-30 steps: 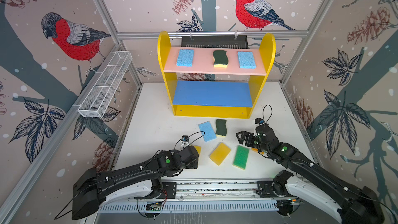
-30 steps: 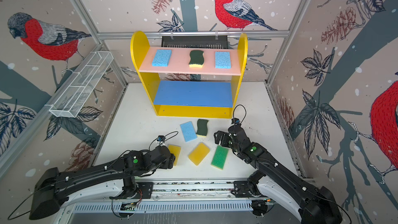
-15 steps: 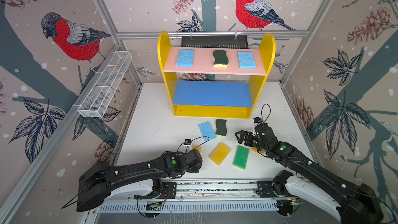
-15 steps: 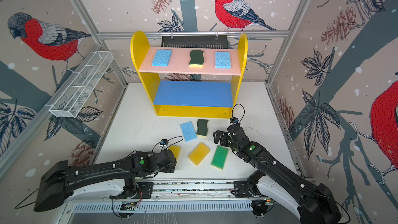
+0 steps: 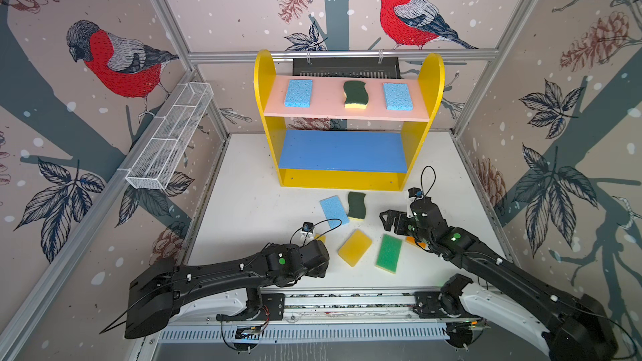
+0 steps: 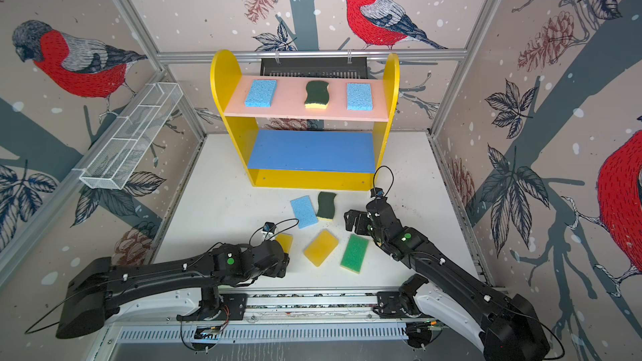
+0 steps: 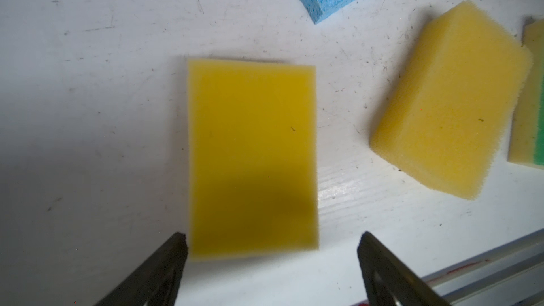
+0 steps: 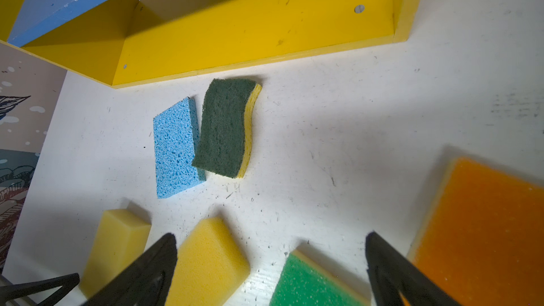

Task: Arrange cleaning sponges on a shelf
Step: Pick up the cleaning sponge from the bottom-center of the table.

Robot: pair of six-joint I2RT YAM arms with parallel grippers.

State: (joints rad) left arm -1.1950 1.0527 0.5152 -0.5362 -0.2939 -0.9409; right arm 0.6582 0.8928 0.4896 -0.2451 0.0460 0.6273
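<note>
Left gripper (image 7: 272, 236): jaws wide, holding nothing; yellow rectangular foam sponge (image 7: 253, 157) lies flat just ahead, its near end between the tips; right gripper (image 8: 270, 234): jaws wide, empty; green rectangular foam sponge (image 8: 309, 281) just ahead of them.

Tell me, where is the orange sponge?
In a top view the orange sponge lies on the white table at the right, beside the green sponge, mostly hidden under the right arm.

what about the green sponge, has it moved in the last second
No. The green sponge lies just where it did, same gap from the shelf front.
</note>
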